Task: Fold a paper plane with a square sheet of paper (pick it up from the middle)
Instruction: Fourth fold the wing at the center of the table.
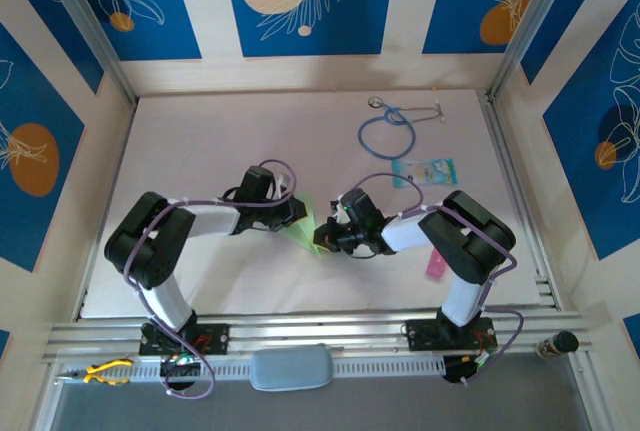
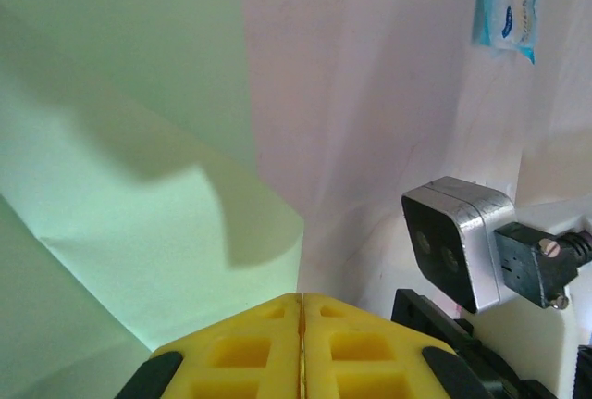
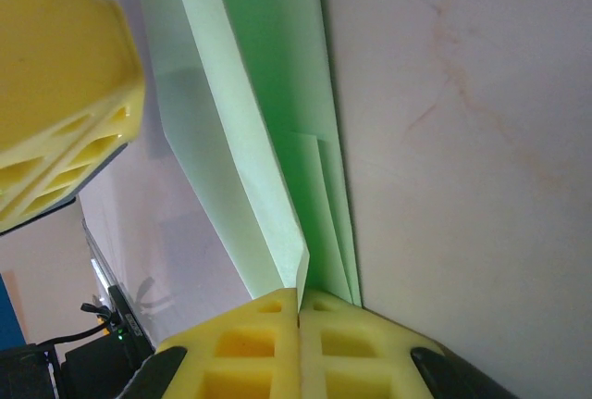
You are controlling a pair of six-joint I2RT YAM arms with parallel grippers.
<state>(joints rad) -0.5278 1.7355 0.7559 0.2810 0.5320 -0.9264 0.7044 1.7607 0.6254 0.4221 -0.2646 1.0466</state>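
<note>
You've got the green paper (image 1: 305, 233) at centre frame in the top view, folded long and narrow, lying between both grippers. The right gripper (image 3: 301, 295) is clamped on its raised crease, with the long axis running up-frame from the tips. The left gripper (image 2: 302, 299) is pressed closed with the paper up-left of it; you can't tell if it pinches any.
</note>
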